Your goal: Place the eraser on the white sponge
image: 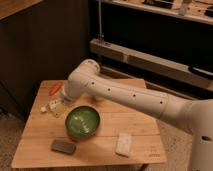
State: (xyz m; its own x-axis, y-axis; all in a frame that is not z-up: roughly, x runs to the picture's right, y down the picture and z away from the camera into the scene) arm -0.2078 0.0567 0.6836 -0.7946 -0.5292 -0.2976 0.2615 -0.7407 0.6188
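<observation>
Eraser (pixel 63 146) lying ungrasped at bench (pixel 142 125) front, white sponge (pixel 123 143) nearby; pincer (pixel 59 104) beyond green bowl (pixel 82 121), grip impossible to tell; reach-and-grasp likely next.

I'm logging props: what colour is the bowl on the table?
Green. The camera view shows the bowl best, beside the gripper, which is over the table's left part.

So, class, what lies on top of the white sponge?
Nothing: the white sponge shows a bare top. The eraser lies apart, front left on the table. The gripper is raised behind the green bowl, to its left, covering whatever lies beneath it.
</observation>
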